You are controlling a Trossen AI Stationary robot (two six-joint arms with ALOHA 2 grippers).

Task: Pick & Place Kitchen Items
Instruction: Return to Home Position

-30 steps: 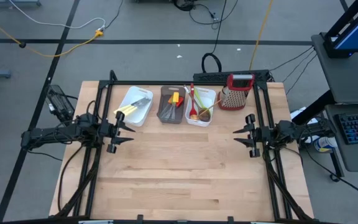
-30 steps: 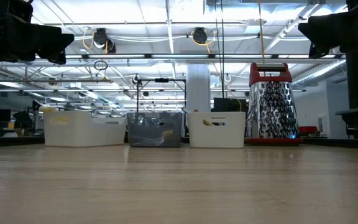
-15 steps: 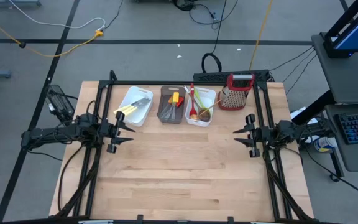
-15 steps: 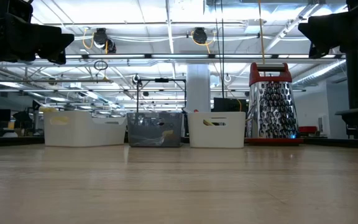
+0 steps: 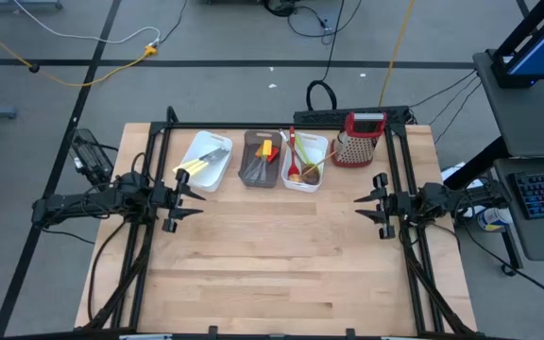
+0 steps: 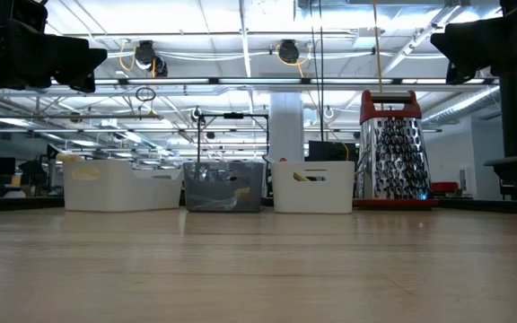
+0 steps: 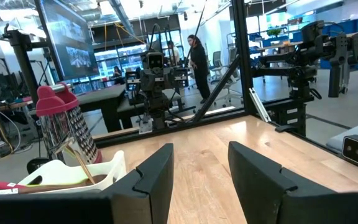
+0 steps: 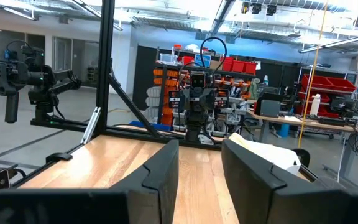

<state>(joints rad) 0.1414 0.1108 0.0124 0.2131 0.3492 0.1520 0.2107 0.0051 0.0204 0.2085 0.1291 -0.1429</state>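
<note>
Along the upper middle of the overhead frame, we list three containers in a row at the far edge of the table (image 5: 281, 274): a white tub (image 5: 199, 144) holding knives (image 5: 195, 168), a dark bin (image 5: 251, 175) holding yellow and red spatulas (image 5: 268, 151), and a second white tub (image 5: 317, 146) holding red, green and wooden spoons (image 5: 297, 166). Right of these stands a grater (image 5: 359, 142). At mid-left we note the left gripper (image 5: 195, 203), fingers partly open, holding nothing; at mid-right the right gripper (image 5: 360, 208), likewise. Both hang above the wood, apart from the containers.
</note>
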